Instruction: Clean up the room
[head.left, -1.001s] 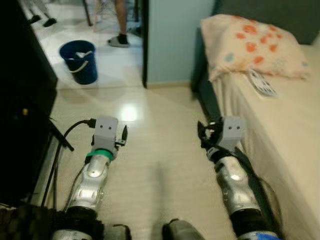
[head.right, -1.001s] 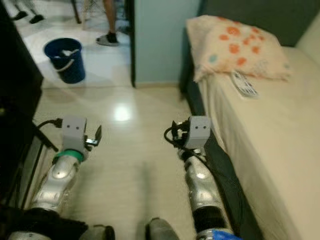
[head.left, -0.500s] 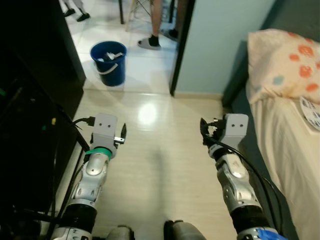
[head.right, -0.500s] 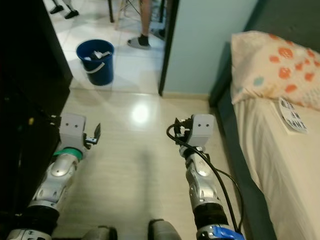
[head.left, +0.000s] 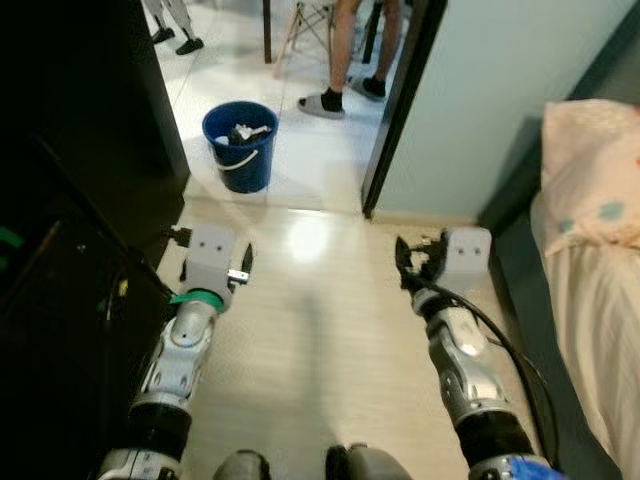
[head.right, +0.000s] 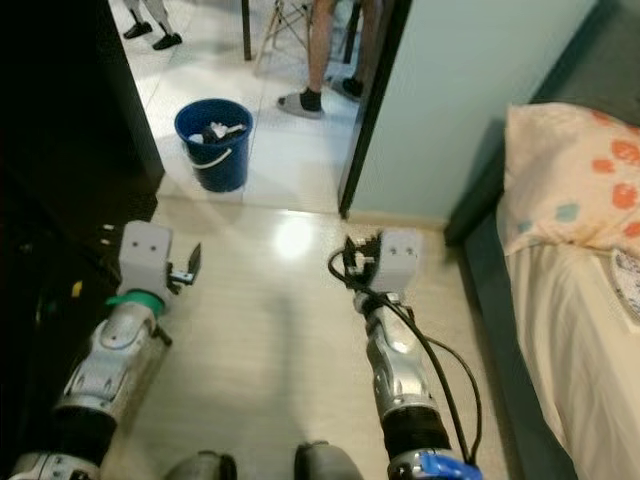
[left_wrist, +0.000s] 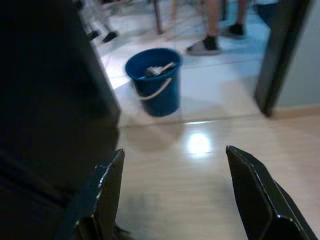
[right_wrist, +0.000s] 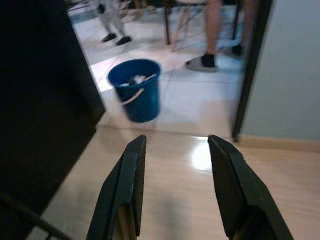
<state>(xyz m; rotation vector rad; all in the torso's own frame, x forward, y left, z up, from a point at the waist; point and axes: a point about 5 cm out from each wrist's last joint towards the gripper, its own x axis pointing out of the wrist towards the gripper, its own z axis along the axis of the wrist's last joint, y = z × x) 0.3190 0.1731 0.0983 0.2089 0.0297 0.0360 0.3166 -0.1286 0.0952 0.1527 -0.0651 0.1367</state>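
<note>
A blue bucket (head.left: 240, 145) with a white handle and pale scraps inside stands on the white tiles just past the doorway. It appears again ahead of both wrists, as the bucket (left_wrist: 154, 80) and the bucket (right_wrist: 136, 89). My left gripper (left_wrist: 175, 150) is held out low over the beige floor, open and empty. My right gripper (right_wrist: 177, 138) hangs level with it, also open with nothing between its fingers. Both are well short of the bucket, the left gripper (head.left: 246, 263) nearer to the dark cabinet.
A tall dark cabinet (head.left: 70, 200) with cables lines my left. The dark door frame (head.left: 400, 110) and pale blue wall (head.left: 520, 90) stand ahead right. A person's legs (head.left: 345, 60) and a chair are beyond the bucket. A bed with a spotted pillow (head.left: 595, 185) is on my right.
My view has swung left toward the doorway, so the bed has slid to the right edge and the bucket sits more central. Both arms keep the same pose, fingers still apart.
</note>
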